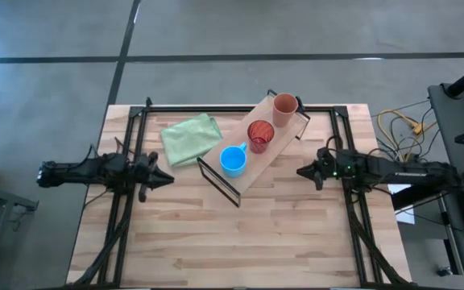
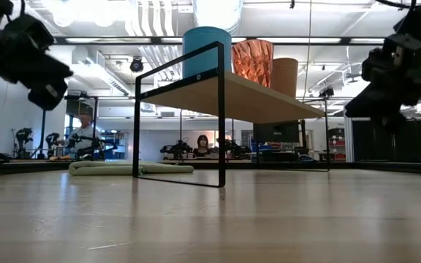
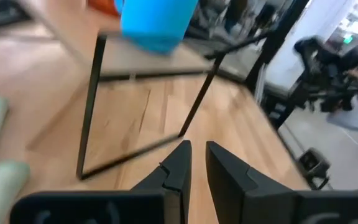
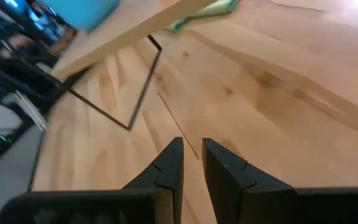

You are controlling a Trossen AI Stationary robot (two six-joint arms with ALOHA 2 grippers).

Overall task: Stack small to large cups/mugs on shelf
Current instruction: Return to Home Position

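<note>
The light-wood shelf (image 1: 258, 145) stands slantwise mid-table on thin black wire legs. Three cups stand on its board in a row: the bright blue handled cup (image 1: 233, 159) at the near end, the translucent red tumbler (image 1: 260, 134) in the middle, the orange-brown cup (image 1: 285, 108) at the far end. From table height, the blue cup (image 2: 201, 50), red tumbler (image 2: 253, 62) and orange cup (image 2: 284, 77) stand upright on top. My left gripper (image 1: 167, 179) hovers left of the shelf, shut and empty. My right gripper (image 1: 300, 171) hovers right of it, also shut and empty.
A pale green cloth (image 1: 190, 137) lies folded on the table left of the shelf's far half. Black frame rails (image 1: 127, 217) run along both table sides. The near half of the table (image 1: 240, 250) is bare wood. People sit in the room beyond.
</note>
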